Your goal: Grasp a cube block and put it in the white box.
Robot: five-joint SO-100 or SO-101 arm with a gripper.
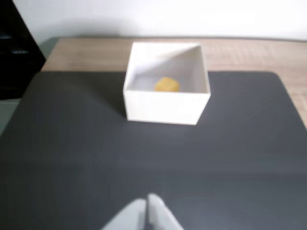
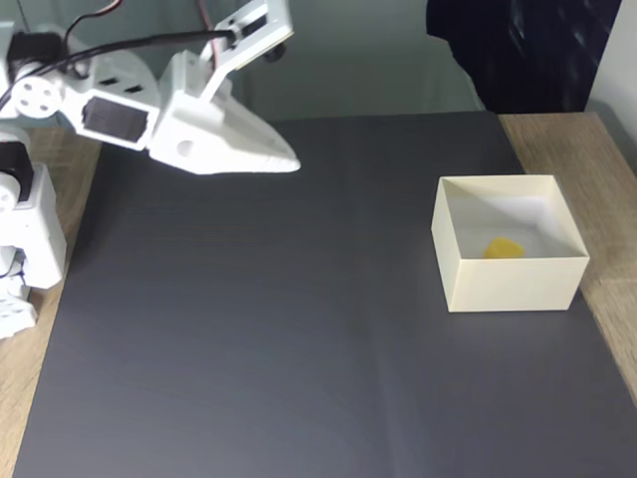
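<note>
Cube block (image 2: 505,248) inside white box (image 2: 510,283)

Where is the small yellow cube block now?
The small yellow cube block lies inside the square cream-white open box, at the fixed view's right.

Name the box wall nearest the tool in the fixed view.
The left wall of the white box; it faces the tool, while the cube block lies beyond it.
</note>
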